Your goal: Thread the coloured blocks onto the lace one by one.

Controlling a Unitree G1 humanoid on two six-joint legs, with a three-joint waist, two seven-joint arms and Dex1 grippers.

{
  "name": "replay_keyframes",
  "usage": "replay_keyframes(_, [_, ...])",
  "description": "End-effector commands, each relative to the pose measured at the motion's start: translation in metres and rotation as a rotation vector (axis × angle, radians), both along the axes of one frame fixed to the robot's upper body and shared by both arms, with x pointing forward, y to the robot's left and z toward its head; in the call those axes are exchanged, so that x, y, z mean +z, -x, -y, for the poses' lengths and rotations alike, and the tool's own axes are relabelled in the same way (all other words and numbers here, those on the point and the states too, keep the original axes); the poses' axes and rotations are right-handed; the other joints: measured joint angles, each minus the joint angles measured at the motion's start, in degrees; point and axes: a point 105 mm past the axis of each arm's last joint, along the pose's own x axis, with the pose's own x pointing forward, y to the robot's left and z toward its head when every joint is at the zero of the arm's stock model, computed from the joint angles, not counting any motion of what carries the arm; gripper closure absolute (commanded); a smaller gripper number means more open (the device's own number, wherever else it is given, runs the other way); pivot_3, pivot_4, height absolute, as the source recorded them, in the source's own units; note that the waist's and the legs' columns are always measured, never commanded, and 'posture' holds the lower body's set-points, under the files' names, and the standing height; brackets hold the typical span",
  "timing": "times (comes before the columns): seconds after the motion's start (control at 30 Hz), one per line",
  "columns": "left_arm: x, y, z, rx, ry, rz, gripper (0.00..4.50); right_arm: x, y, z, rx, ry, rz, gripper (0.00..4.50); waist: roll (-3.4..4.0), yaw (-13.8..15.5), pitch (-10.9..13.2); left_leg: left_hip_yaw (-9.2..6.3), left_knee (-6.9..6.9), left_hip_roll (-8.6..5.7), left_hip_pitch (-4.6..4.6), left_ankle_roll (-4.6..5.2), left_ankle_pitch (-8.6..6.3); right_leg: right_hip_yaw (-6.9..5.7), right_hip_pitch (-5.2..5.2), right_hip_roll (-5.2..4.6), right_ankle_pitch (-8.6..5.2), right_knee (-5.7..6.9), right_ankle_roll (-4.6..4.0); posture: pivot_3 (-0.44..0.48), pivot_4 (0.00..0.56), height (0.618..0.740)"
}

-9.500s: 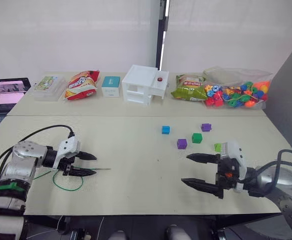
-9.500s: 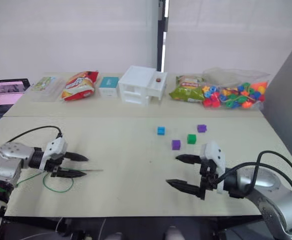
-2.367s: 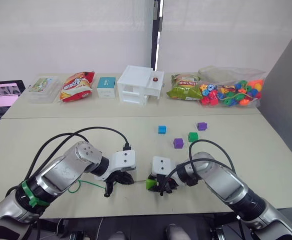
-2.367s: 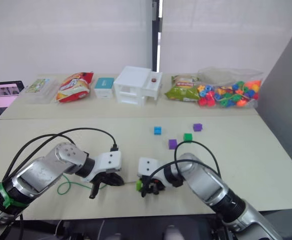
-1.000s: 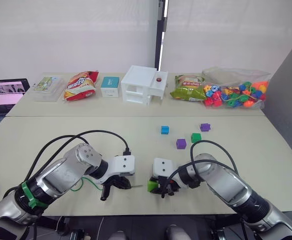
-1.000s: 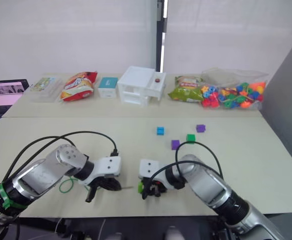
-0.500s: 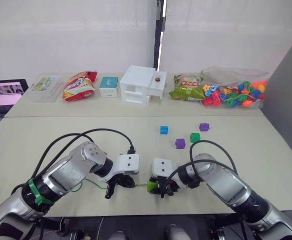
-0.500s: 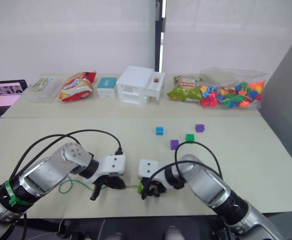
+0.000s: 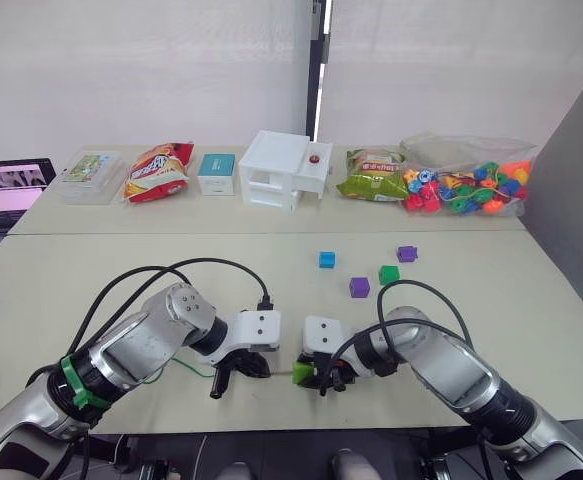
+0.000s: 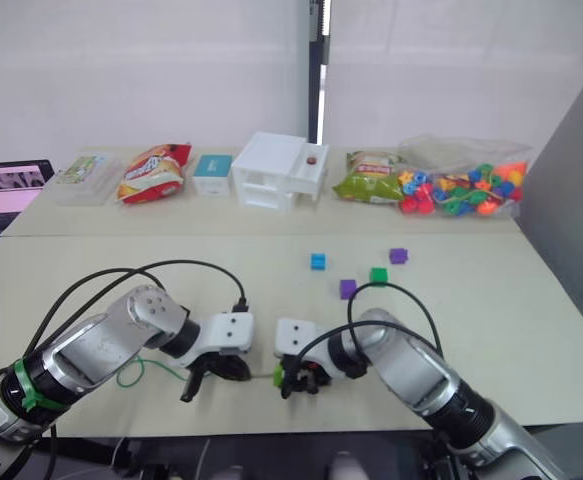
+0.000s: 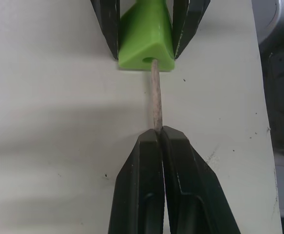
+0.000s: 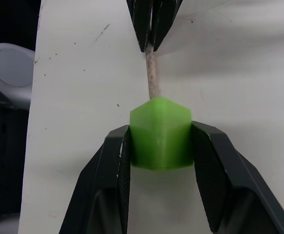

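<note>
The pale tabletop (image 9: 91, 270) carries both arms near its front edge, the claws facing each other at the middle. The right claw (image 12: 160, 146) is clenched on the light green block (image 12: 160, 132), a finger pressing each of two opposite sides. The left claw (image 11: 159, 139) is pinched tight on the lace (image 9: 193, 371), gripping it at the stiff tip (image 11: 155, 95).

The tip's long axis runs straight from the left claw to the right one, roughly level with the tabletop and along the line between the two claws. Its free end points into the round hole in the block's near face and meets it there; how far it has gone in cannot be told. The green cord trails back from the left claw and lies on the tabletop under the left arm.

Well apart, farther back and towards the right, lie the blue block (image 9: 327, 260), the dark green block (image 9: 389, 274) and two purple blocks (image 9: 360, 287), (image 9: 407, 254), each lying separately.
</note>
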Motion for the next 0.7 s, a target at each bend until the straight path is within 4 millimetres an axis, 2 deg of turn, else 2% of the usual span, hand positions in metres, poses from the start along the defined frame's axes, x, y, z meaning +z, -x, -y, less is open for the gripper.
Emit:
replay_keyframes(0.03, [0.007, 0.0, 0.008, -0.035, 0.014, 0.027, 4.5, -0.014, 0.012, -0.004, 0.02, 0.023, -0.074, 3.18, 0.0, -0.02, 0.0, 0.0, 0.0, 0.0, 0.0, 0.0, 0.0, 0.0, 0.0, 0.0, 0.0, 0.0, 0.0, 0.0, 0.15, 0.74])
replay_keyframes(0.3, [0.007, -0.002, 0.02, -0.05, 0.038, 0.03, 4.5, -0.014, 0.012, -0.006, 0.019, 0.021, -0.074, 3.18, 0.0, 0.0, 0.0, -0.01, 0.0, 0.0, 0.0, 0.0, 0.0, 0.0, 0.0, 0.01, 0.0, 0.01, 0.0, 0.0, 0.15, 0.74])
replay_keyframes(0.5, [-0.003, -0.009, 0.032, -0.004, 0.146, 0.03, 4.5, -0.015, 0.01, -0.006, -0.006, 0.014, -0.069, 3.18, 0.02, 0.01, -0.02, 0.0, 0.01, 0.0, 0.06, 0.0, 0.0, 0.0, 0.05, 0.0, 0.0, 0.02, 0.0, 0.0, 0.15, 0.74])
replay_keyframes(0.6, [-0.002, -0.009, 0.031, 0.012, 0.176, 0.02, 4.5, -0.015, 0.009, -0.004, -0.015, 0.015, -0.067, 3.18, 0.0, 0.25, -0.03, -0.01, 0.04, -0.01, 0.16, 0.0, 0.0, 0.0, 0.23, -0.03, 0.0, -0.02, 0.0, 0.0, 0.15, 0.74])
replay_keyframes(0.7, [0.001, -0.018, 0.023, 0.047, 0.204, 0.082, 4.5, -0.015, 0.007, -0.001, -0.028, 0.017, -0.062, 3.18, -0.01, 0.29, -0.04, -0.01, 0.03, -0.02, 0.23, 0.0, 0.0, -0.01, 0.33, -0.05, -0.01, -0.06, 0.02, 0.0, 0.15, 0.74])
